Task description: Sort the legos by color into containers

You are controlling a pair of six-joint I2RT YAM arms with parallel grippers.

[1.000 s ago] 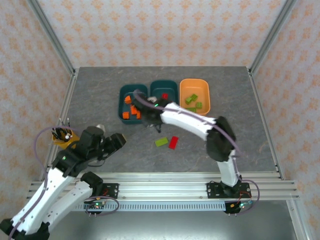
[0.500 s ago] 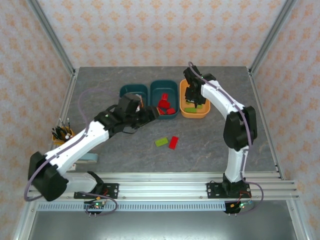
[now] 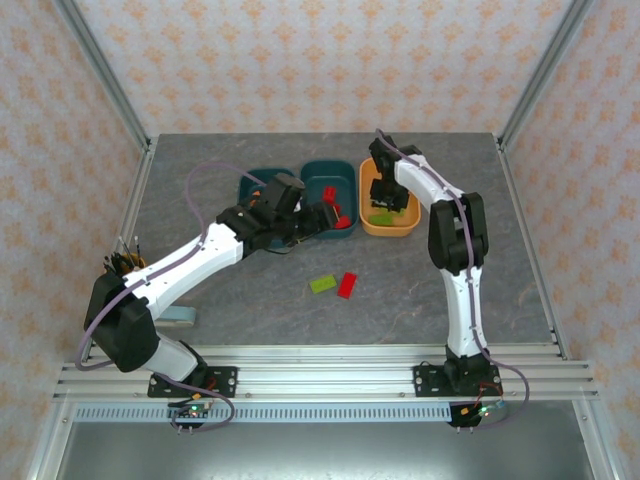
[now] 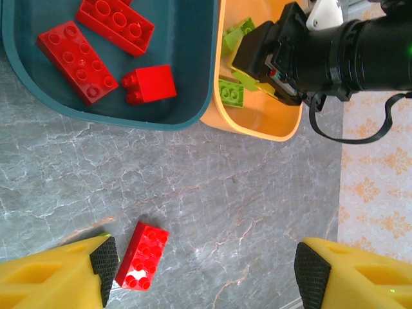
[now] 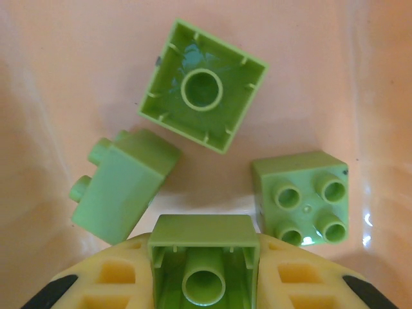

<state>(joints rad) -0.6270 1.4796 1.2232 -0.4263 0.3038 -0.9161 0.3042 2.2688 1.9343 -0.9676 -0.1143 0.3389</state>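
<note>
Three tubs stand in a row, wall against wall, at the 12 o'clock side of the grey table (image 3: 520, 280). The left arm covers much of the left teal tub (image 3: 248, 180).

The left gripper (image 3: 325, 215) hovers at the 6 o'clock edge of the middle teal tub (image 3: 330, 166). Its yellow fingers (image 4: 58, 273) are spread wide with nothing between the pads. At least four red bricks lie in that tub: two long red bricks (image 4: 114, 17), one short red brick (image 4: 150, 84) and one only partly in view.

On the bare table at 6 o'clock from the middle tub lies a loose lime green brick (image 3: 322, 284). A loose red brick (image 3: 347, 285) lies just beside it at its 3 o'clock.

The orange tub (image 3: 392, 230) ends the row at 3 o'clock. The right gripper (image 5: 203, 277) reaches down into it, fingers clamped on a gripped lime green brick (image 5: 203, 248) whose hollow underside faces the wrist camera. Three more green bricks lie on the tub floor:
- an upturned green brick (image 5: 203, 93) at 12 o'clock from the gripped one
- a tipped green brick (image 5: 122, 187) at 10 o'clock
- a studs-up green brick (image 5: 301, 196) at 2 o'clock
</note>
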